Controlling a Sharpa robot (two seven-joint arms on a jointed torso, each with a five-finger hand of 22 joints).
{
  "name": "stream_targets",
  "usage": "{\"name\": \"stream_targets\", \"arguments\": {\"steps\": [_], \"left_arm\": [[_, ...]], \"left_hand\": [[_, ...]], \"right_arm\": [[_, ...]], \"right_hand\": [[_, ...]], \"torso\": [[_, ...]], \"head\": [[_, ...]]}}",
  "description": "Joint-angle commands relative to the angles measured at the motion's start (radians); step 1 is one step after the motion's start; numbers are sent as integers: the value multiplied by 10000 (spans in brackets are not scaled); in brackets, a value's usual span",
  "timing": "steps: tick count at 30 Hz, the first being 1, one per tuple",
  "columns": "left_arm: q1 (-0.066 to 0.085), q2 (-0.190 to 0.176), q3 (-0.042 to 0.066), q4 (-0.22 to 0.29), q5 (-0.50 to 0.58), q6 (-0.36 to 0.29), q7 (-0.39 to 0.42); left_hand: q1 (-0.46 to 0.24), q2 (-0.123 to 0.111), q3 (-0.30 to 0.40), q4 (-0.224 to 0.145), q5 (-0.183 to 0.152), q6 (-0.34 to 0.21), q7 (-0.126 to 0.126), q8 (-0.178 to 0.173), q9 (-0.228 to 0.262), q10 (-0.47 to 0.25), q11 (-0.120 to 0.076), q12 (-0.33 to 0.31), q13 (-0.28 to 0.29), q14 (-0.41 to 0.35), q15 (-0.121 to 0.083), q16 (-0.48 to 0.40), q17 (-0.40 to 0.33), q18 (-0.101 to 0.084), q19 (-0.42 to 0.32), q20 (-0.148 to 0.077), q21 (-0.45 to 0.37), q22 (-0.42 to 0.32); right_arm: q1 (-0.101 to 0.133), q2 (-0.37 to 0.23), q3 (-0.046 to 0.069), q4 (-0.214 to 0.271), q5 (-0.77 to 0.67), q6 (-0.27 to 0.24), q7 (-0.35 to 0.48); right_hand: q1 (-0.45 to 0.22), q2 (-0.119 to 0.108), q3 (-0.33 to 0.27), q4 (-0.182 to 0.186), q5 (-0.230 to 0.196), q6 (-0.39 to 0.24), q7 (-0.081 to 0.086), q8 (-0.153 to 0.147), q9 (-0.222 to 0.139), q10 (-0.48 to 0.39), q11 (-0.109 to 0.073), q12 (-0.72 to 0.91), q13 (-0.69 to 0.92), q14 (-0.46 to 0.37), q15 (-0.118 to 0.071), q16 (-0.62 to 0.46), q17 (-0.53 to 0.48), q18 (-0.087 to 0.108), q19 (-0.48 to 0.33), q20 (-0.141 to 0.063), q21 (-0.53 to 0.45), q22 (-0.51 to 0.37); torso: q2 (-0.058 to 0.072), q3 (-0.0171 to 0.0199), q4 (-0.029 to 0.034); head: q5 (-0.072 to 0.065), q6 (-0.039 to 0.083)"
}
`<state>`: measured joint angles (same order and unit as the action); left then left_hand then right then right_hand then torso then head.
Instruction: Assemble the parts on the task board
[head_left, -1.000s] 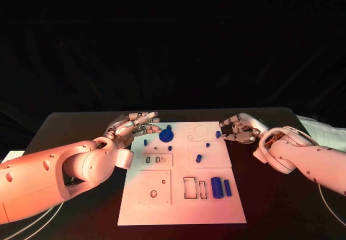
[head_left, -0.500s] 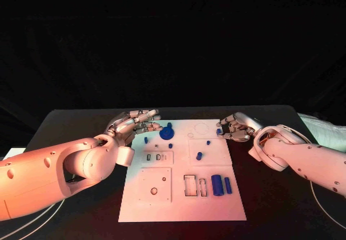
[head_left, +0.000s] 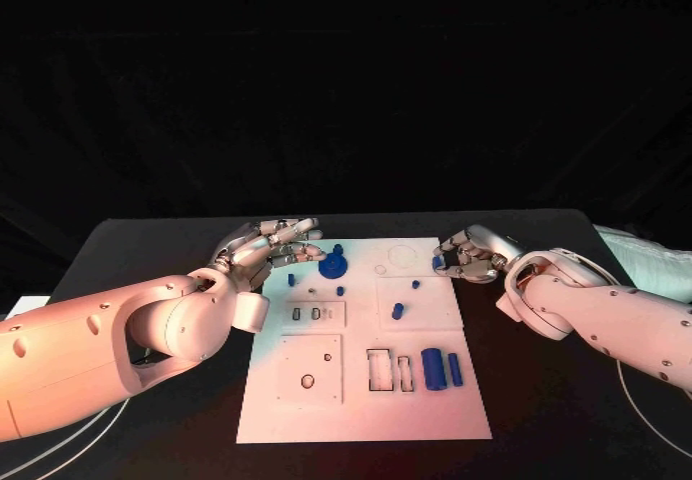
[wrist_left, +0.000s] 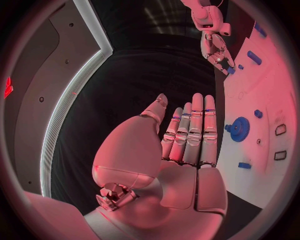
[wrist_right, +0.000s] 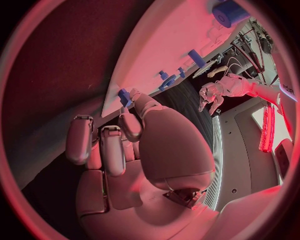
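Note:
The white task board (head_left: 361, 410) lies in the middle of the black table. A blue gear (head_left: 333, 265) stands near its far left corner, also seen in the left wrist view as the gear (wrist_left: 238, 128). My left hand (head_left: 271, 247) hovers just left of the gear, open with its fingers stretched out straight and holding nothing. At the board's far right edge my right hand (head_left: 469, 256) has its fingers curled in around a small blue peg (head_left: 438, 263), not yet gripping it. The right wrist view shows that peg (wrist_right: 125, 96) at my thumb tip, by the board's edge.
Small blue pegs (head_left: 340, 291) stand near the gear and another (head_left: 397, 314) at mid-board. A thick blue cylinder (head_left: 433, 368) and a thinner one (head_left: 454, 370) lie near the front right, beside rectangular slots (head_left: 378, 372). Black table surrounds the board.
My right hand has shifted slightly left and farther back at the board's right edge, closing round the small peg. The left hand has barely moved.

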<state>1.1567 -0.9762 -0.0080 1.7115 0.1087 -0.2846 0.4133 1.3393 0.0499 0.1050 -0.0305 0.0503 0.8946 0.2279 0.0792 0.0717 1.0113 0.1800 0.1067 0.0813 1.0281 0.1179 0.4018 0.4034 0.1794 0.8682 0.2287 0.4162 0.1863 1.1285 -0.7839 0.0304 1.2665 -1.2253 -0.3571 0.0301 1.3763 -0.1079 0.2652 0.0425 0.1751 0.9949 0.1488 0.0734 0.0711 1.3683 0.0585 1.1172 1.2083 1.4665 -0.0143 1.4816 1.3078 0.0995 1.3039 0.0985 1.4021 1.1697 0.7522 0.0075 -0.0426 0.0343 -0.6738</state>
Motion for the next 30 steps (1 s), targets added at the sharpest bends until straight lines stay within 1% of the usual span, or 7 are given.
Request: {"name": "stream_targets", "arguments": {"steps": [1,5,9,13,18,21,30], "left_arm": [[5,13,5,33,25,215,57],[4,15,5,24,25,212,54],[4,20,4,27,25,215,51],[4,16,4,23,25,210,50],[4,11,4,31,25,212,51],[4,7,4,34,25,211,51],[4,-5,4,54,25,203,42]], "left_hand": [[36,74,-11,-55,16,-48,117,-48,6,-65,-14,27,-13,-75,9,-62,2,19,-68,-5,-45,-16],[36,74,-11,-55,16,-48,117,-48,6,-65,-14,27,-13,-75,9,-62,2,19,-68,-5,-45,-16],[36,74,-11,-55,16,-48,117,-48,6,-65,-14,27,-13,-75,9,-62,2,19,-68,-5,-45,-16],[35,75,-10,-56,16,-46,116,-47,7,-63,-15,30,-13,-76,9,-63,2,20,-69,-5,-45,-16],[30,79,-7,-60,16,-38,110,-42,9,-54,-19,39,-12,-76,8,-64,2,20,-70,-5,-44,-17],[29,79,-6,-60,16,-39,108,-43,9,-51,-20,42,-11,-75,7,-64,2,21,-70,-5,-44,-17],[-7,81,-16,-44,14,-41,103,-44,10,-36,-24,55,-9,-72,7,-64,3,21,-70,-4,-43,-18]], "right_arm": [[-7,50,1,-36,-177,254,-123],[-7,112,1,-53,-182,259,-123],[-7,153,2,-61,-188,264,-136],[-7,177,3,-69,-191,265,-151],[-7,195,3,-89,-192,226,-156],[-6,202,3,-96,-192,201,-160],[-5,223,3,-146,-241,198,-220]], "right_hand": [[3,106,67,-25,-58,93,-4,65,10,81,-22,35,17,732,1,60,1123,-185,58,1,48,19],[4,128,82,-33,-73,133,-12,73,12,83,-29,43,25,733,-4,63,1130,-186,60,-4,49,22],[5,158,105,-44,-87,176,-21,77,12,88,-37,56,38,734,-11,69,1140,-187,64,-10,52,28],[-11,220,142,-46,-93,256,-39,90,14,102,-51,81,61,740,-22,85,1171,-190,76,-20,60,48],[-38,309,198,-50,-89,376,-71,109,17,115,-76,102,82,743,-43,95,1189,-195,94,-37,72,76],[-47,350,227,-56,-87,435,-88,118,19,124,-90,118,97,747,-53,105,1209,-197,103,-46,78,89],[-51,392,264,-75,-92,518,-113,135,23,127,-110,121,104,748,-69,110,1218,-199,111,-59,83,102]], "torso": [[4,4,4],[1,10,3],[9,-2,23],[5,9,6],[6,-4,6],[3,8,5],[5,7,8]], "head": [[5,18],[65,-6],[18,-22],[44,-52],[35,-76],[44,-82],[37,-90]]}}
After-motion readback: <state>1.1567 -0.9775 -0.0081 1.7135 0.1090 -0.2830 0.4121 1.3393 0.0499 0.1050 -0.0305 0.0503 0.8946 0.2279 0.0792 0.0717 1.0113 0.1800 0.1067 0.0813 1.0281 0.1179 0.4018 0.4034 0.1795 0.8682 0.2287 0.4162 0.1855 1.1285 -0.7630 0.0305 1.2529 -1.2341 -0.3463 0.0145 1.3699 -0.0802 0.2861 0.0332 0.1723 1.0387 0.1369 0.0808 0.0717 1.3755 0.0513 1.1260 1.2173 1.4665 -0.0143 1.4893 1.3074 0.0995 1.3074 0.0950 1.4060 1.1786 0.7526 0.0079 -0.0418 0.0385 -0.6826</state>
